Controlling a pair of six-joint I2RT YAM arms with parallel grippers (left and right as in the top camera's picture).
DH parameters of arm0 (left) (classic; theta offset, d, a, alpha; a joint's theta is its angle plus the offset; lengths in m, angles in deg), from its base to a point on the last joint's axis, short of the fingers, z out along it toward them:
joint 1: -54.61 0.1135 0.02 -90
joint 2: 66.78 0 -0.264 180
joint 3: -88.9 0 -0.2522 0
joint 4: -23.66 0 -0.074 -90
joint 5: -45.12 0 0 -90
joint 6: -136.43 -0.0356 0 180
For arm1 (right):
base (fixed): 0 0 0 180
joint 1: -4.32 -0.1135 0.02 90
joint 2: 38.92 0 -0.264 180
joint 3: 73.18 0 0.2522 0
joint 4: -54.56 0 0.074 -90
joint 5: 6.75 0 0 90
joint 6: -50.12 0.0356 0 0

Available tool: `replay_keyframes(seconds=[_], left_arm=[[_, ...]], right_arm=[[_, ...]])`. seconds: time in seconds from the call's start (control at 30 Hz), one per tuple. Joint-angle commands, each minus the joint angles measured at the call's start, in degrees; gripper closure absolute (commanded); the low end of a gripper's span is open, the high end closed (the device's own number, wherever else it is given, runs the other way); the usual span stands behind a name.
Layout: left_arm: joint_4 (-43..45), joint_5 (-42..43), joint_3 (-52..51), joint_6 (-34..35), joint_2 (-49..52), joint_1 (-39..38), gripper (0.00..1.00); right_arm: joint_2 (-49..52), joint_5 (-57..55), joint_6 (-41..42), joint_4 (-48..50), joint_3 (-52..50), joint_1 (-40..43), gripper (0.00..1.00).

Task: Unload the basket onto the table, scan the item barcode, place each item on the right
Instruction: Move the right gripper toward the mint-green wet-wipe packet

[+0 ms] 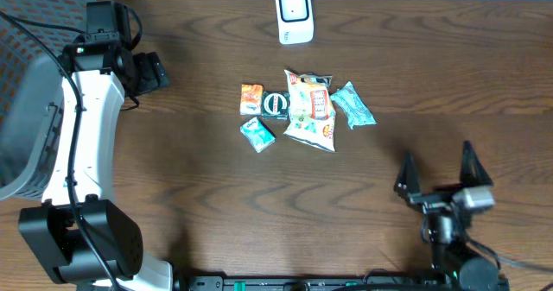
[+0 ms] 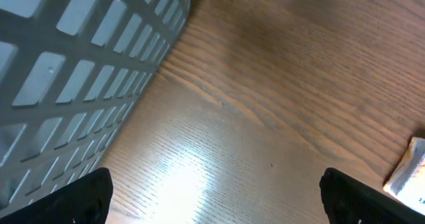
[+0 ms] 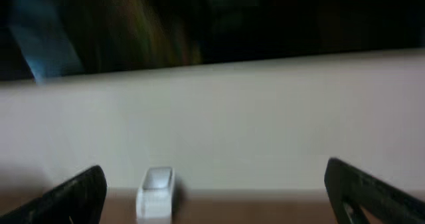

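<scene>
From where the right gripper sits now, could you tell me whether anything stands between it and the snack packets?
Nothing visible does. Only bare table lies between the open right gripper and the snack packets, the teal packet being nearest. The stretch from the packets to the scanner is bare.

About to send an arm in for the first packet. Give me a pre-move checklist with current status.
1. Right gripper open, holding nothing: ok.
2. Left gripper open, holding nothing: ok.
3. Barcode scanner standing, its front unobstructed: ok.
4. Snack packets spaced for a clean pick: not ok; the chips bag touches its neighbours.
5. Any barcode facing up: cannot tell.
</scene>
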Motion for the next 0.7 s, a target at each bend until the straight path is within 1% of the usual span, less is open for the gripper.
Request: replay_keyframes(seconds=[0.0,0.1,0.23,0.5,0.67], left_arm=[[-0.13,0.17,-0.42,-0.50,0.63,0.13,0.03],[-0.13,0.17,-0.42,-0.50,0.63,0.13,0.02],[-0.13,0.17,-0.42,-0.50,0.63,0.13,0.03],[-0.13,0.17,-0.42,-0.50,0.63,0.13,0.02],[-0.13,0.17,-0.42,-0.50,0.63,0.13,0.02]], right_arm=[[-0.33,0.33,0.94,7.54,-0.07,0.35,0.01],[-0.33,0.31,2.75,14.47,-0.07,0.37,0.01],[-0.33,0.31,3.48,18.82,-0.07,0.37,0.01],[-0.26,0.28,2.95,19.74,1.86,0.37,0.01],[2.25,0.33,-3.74,19.50,6.03,0.37,0.01]])
